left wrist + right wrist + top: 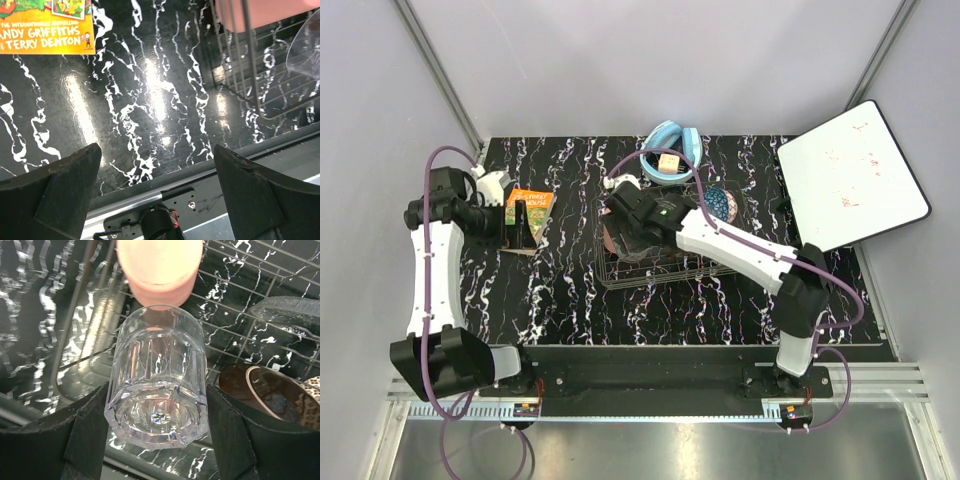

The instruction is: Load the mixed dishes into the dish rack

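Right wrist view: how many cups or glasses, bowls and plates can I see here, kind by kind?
Cups and glasses: 2 (pink plastic cup, clear glass tumbler)
Bowls: 1 (cream speckled bowl with a brown inside)
Plates: 1 (clear glass plate)
Total: 4

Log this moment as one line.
left gripper: open, empty | right gripper: shut on clear glass tumbler | at dish rack, by pink cup

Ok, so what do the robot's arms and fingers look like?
Both the left arm and right arm have white shells with black joints and bases, a purple cable looping along each. The fingers are broad matte black wedges. A green light glows on the right wrist.
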